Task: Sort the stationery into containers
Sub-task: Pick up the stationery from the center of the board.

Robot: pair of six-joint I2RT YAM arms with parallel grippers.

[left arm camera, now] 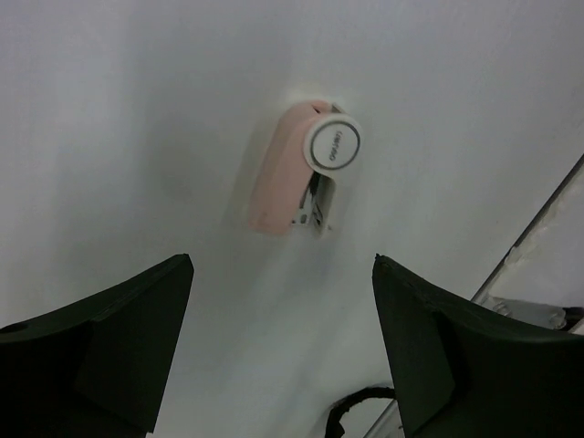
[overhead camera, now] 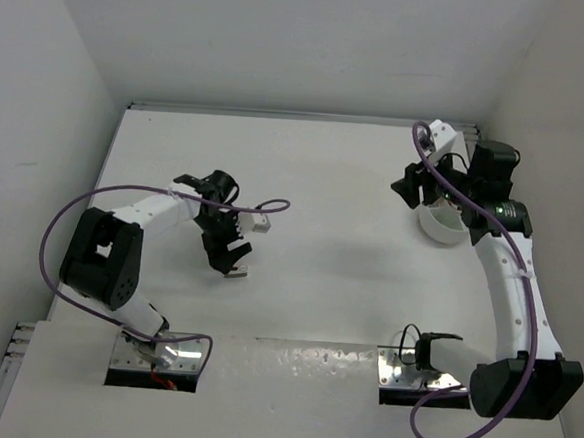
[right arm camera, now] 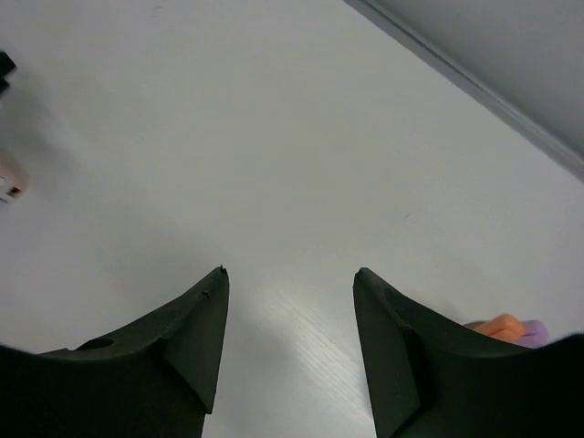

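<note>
Black fingers (left arm camera: pixel 109 347) frame a white table (overhead camera: pixel 335 172) — white walls (overhead camera: pixel 285 38) close it in.
Left gripper (left arm camera: pixel 281 260) gapes; at its 12 o'clock lies the pinkish block (left arm camera: pixel 290 169), rounded, with a round white cap. Right gripper (right arm camera: pixel 287 274) gapes too — beside the white tub (overhead camera: pixel 440 227) at the table's 2 o'clock.

You have one container in view: a round white tub (overhead camera: pixel 440 229). Count one pink block (left arm camera: pixel 287 169) on the surface (overhead camera: pixel 325 181) and one orange highlighter (right arm camera: pixel 497 326), of which only the end shows. Two arms are present, each carrying one gripper: the left gripper (left arm camera: pixel 281 274) and the right gripper (right arm camera: pixel 290 274).
</note>
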